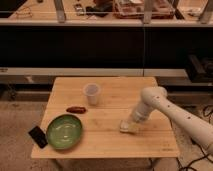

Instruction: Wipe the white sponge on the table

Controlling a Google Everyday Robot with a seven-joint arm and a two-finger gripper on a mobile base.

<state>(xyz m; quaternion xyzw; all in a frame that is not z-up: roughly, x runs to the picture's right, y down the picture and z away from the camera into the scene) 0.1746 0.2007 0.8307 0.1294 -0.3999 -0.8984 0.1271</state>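
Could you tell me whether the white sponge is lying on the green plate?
No, the white sponge lies on the bare table under the gripper, well apart from the green plate.

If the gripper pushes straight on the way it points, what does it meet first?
The gripper points down, shut on the white sponge; straight on it would press that sponge into the table, as far as depth shows.

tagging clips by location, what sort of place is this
Probably a robotics lab or test area: a lone light-wood table before a long dark shelving bench holding clutter, and a robot arm whose gripper, right of the table's centre, is shut on the white sponge.
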